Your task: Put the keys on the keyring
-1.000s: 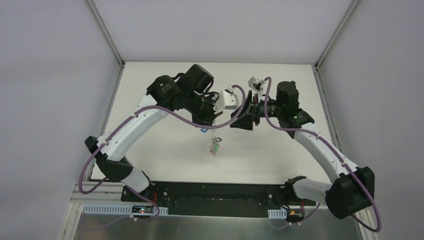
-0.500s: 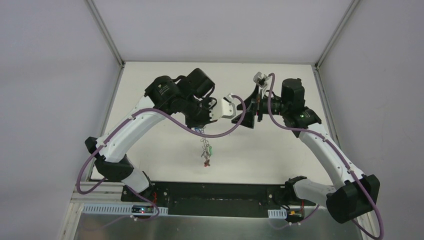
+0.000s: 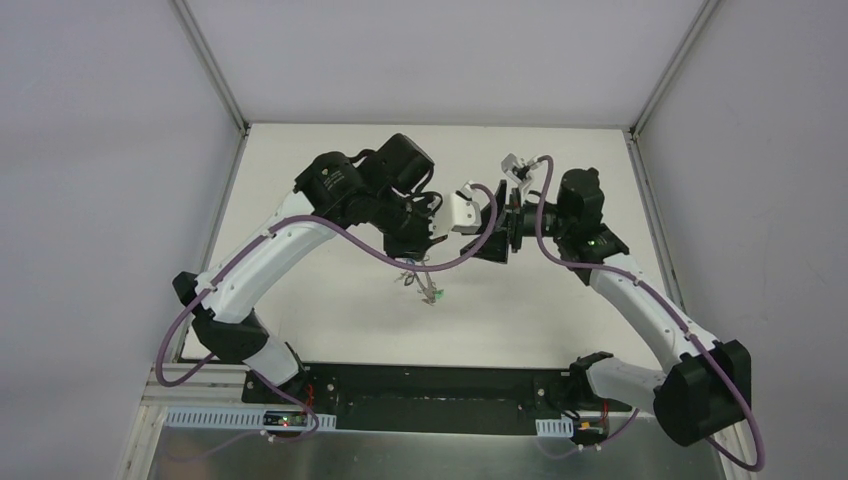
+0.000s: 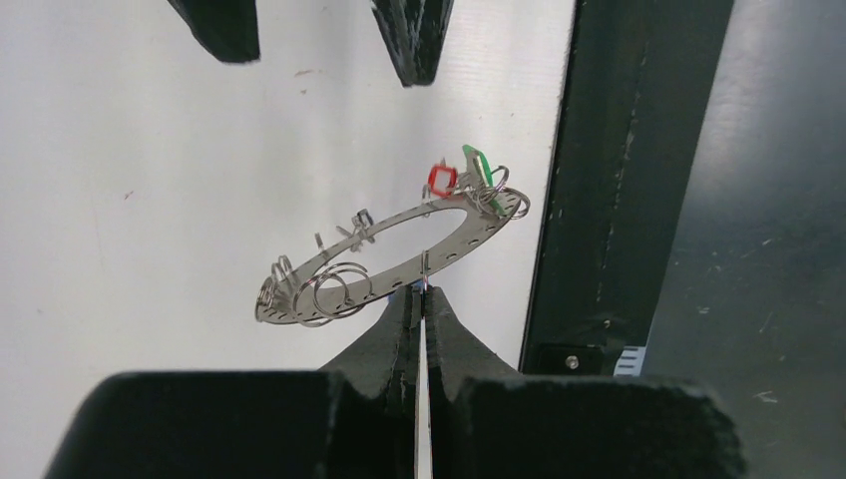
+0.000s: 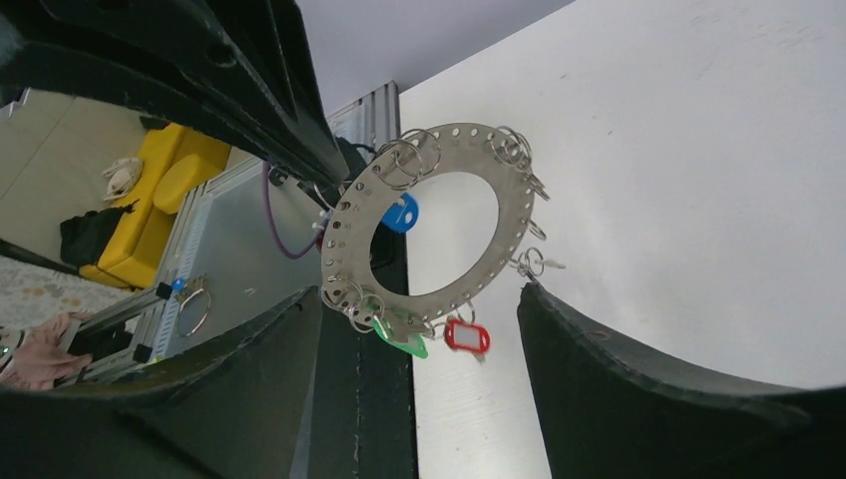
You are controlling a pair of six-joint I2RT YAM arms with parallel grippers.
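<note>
Found the left gripper [image 4: 421, 299] pinched tight on the rim of the keyring [image 5: 517, 215], holding it in the air over the middle of the desk [image 3: 330, 300], somewhat nearer the near edge than the far one. Noted a change there. Half a second before, seen hanging edge-down, long and straight beneath the fingers. Now seen tipped up toward level, with its broad face swung round to the right.

Made out the keys [image 3: 434, 294] mostly by their tags. Counted three already on the rim loops: a blue tag [image 5: 402, 212] showing through the centre hole, then a green tag [image 4: 477, 163] and a red tag [image 4: 440, 179] side by side at the ring's free end. Spotted a black-framed tag beside the ring.

Further right, found the right gripper [image 4: 321, 72] spread wide and carrying nothing, facing the ring from the right-edge side. Framed the disc between its fingers without touching it.

Judged the tilt to be a presenting move, offering the rim loops to the free hand. Judged most of the threading done, with a key perhaps still to fetch.
</note>
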